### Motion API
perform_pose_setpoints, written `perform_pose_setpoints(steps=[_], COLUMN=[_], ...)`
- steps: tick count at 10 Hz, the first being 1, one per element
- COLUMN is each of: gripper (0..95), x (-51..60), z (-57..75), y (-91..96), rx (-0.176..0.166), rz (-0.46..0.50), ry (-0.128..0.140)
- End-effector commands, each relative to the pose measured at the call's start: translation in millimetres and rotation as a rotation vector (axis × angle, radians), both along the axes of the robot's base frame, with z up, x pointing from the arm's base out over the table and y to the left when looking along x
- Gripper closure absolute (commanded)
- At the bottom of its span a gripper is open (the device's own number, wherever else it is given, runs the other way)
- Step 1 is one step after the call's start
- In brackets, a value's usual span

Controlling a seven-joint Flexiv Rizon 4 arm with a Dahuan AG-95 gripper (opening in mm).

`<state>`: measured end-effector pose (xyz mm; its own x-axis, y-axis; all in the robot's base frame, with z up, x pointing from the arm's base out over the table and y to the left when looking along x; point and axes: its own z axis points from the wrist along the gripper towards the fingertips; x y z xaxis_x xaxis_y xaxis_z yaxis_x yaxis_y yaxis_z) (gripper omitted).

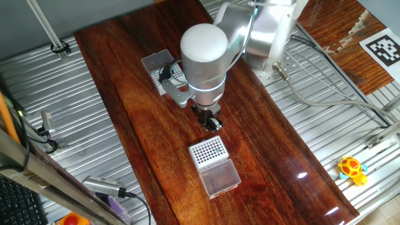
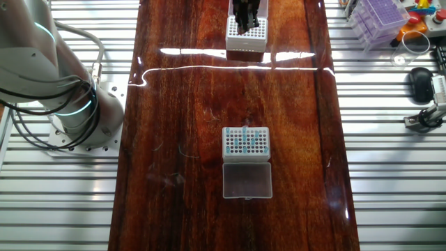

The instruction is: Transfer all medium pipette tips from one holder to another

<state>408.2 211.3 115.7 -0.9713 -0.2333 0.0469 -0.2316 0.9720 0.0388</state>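
Note:
A white rack [image 2: 245, 141] near the arm's base holds several teal-blue medium pipette tips [image 2: 242, 144], and its clear lid [image 2: 247, 181] lies open in front of it. In one fixed view this rack [image 1: 164, 80] is mostly hidden behind the arm. A second white rack [image 1: 208, 152] shows one teal tip among dark holes, with its lid [image 1: 220, 177] open beside it. It also shows in the other fixed view [image 2: 246, 35]. My gripper [image 1: 210, 120] hangs low over the second rack's near edge [image 2: 245, 17]. Its dark fingers are close together. No tip shows between them.
The arm's base [image 2: 70, 104] and cables stand on the metal bench left of the wooden board. A purple tip box [image 2: 380, 15] and a glass ring sit at the far right. A yellow toy [image 1: 352, 169], a QR marker [image 1: 382, 49] and a hand tool [image 1: 106, 187] lie off the board.

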Motion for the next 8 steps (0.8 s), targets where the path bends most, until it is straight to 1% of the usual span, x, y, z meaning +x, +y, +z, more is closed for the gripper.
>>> perform_pose_setpoints(steps=[1, 2, 3, 4, 5, 7, 8], gripper=[95.0, 95.0, 95.0, 95.0, 95.0, 95.0, 95.0], x=[1.6, 2.9, 2.6, 0.1, -4.7, -11.3, -13.8], z=[5.2, 5.8, 3.5, 0.2, -2.2, -0.7, -0.2], y=[-29.9, -54.6, -84.2, -107.4, -137.1, -177.2, -186.9], rx=[0.005, 0.010, 0.012, 0.014, 0.013, 0.013, 0.016], rz=[0.055, 0.093, 0.135, 0.168, 0.215, 0.276, 0.287], ry=[0.000, 0.000, -0.002, -0.004, -0.003, 0.000, -0.001])
